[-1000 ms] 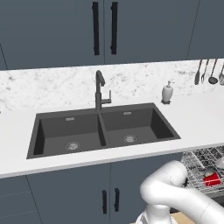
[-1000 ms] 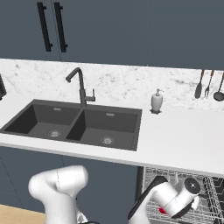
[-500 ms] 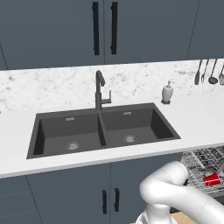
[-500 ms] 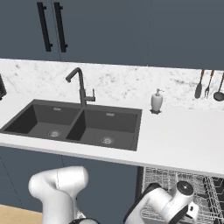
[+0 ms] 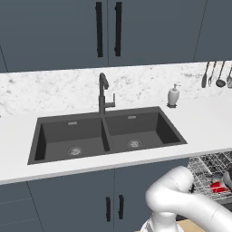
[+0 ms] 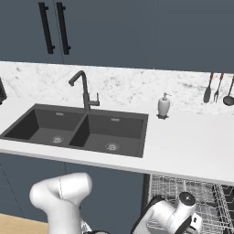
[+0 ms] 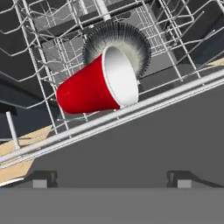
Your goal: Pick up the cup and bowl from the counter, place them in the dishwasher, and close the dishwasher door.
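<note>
Looking along the gripper: we see the red cup (image 7: pixel 94 85) lying on its side in the dishwasher's grey wire rack (image 7: pixel 52 48), straight ahead of our finger tips and a little up the hand view.
Cup axis: its long axis runs roughly across our line of sight, white mouth toward the right of the hand view, closed red base toward the left.
Bowl: just behind the cup's mouth sits a dark round bowl (image 7: pixel 131 41) with a pale inside, farther from us than the cup, rim facing us; we cannot tell whether the two touch.
Gripper state: our jaws stand wide apart and hold nothing; the two dark tips (image 7: pixel 111 178) rise at the near edge of the hand view, clear of cup and rack.
Between us and the rack: the rack's pale front rail (image 7: pixel 131 113) crosses just below the cup, and nearer to us is a flat dark grey surface, which we judge to be the lowered dishwasher door (image 7: pixel 144 153).
Arm: in the right base view our hand (image 6: pixel 183 215) hangs low in front of the rack, below the white counter (image 6: pixel 192 141).
Judgement: both items look placed, so the coming move pushes the rack in, and only then comes the door, which lies beneath and in front of us rather than ahead; its handle is not visible to us.
</note>
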